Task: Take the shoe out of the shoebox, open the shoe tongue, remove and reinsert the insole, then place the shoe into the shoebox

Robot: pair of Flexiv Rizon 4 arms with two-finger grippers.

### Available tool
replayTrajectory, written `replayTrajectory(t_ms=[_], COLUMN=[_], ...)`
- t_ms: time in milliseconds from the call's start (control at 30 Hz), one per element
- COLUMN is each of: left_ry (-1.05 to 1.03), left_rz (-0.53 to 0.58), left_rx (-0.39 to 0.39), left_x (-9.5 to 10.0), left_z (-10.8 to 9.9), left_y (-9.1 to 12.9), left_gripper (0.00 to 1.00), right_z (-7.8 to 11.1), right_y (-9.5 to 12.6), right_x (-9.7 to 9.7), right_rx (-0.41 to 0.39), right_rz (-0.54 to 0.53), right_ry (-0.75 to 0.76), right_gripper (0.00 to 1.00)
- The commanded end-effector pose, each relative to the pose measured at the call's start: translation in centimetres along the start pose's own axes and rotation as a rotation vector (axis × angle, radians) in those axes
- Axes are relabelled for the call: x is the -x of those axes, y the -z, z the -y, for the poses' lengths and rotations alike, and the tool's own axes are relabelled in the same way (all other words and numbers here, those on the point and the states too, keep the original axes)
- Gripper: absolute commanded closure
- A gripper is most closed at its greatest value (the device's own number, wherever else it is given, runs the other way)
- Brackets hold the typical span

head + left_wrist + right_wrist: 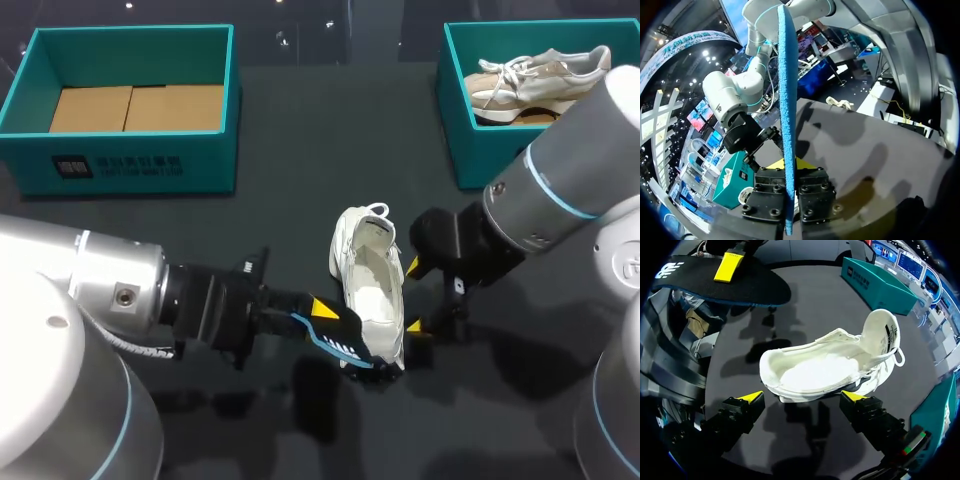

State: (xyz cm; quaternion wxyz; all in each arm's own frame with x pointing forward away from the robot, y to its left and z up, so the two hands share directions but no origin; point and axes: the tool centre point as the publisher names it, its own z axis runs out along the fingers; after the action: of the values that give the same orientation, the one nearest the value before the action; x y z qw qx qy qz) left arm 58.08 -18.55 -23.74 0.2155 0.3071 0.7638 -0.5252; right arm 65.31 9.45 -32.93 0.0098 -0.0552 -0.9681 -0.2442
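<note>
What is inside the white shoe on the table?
Only its bare white lining shows inside the white shoe; the insole is out, clamped in the left gripper. The toe end is hidden under the upper.

No print is legible. The teal cardboard shoebox [205,160] at the black table's [300,130] far left corner bears a dark square and small characters on its front wall. The dark insole [755,290] carries a white mark.

— Light falls from overhead: soft, spread shadows lie on the dark table [300,150], lower middle and lower right of the head view.
— And the white shoe [368,285] glares. In the right wrist view, mid-frame, its inside is nearly washed out.
</note>
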Motion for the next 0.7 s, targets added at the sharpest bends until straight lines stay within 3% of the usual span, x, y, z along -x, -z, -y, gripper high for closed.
replayTrajectory(t_ms=[33, 700], left_ry=[-0.01, 0.005], left_rz=[-0.005, -0.011], left_rx=[0.003, -0.013], left_x=[0.4, 0.2], left_z=[-0.4, -0.9], left_y=[-1.9, -3.6], left_gripper=[1.0, 1.0], right_z=[0.2, 1.3], right_y=[-1.0, -2.2], right_x=[0.2, 0.0], right_rx=[0.009, 0.006], right_rz=[-0.005, -0.004], right_ry=[-0.005, -0.048], right_gripper=[0.0, 0.0])
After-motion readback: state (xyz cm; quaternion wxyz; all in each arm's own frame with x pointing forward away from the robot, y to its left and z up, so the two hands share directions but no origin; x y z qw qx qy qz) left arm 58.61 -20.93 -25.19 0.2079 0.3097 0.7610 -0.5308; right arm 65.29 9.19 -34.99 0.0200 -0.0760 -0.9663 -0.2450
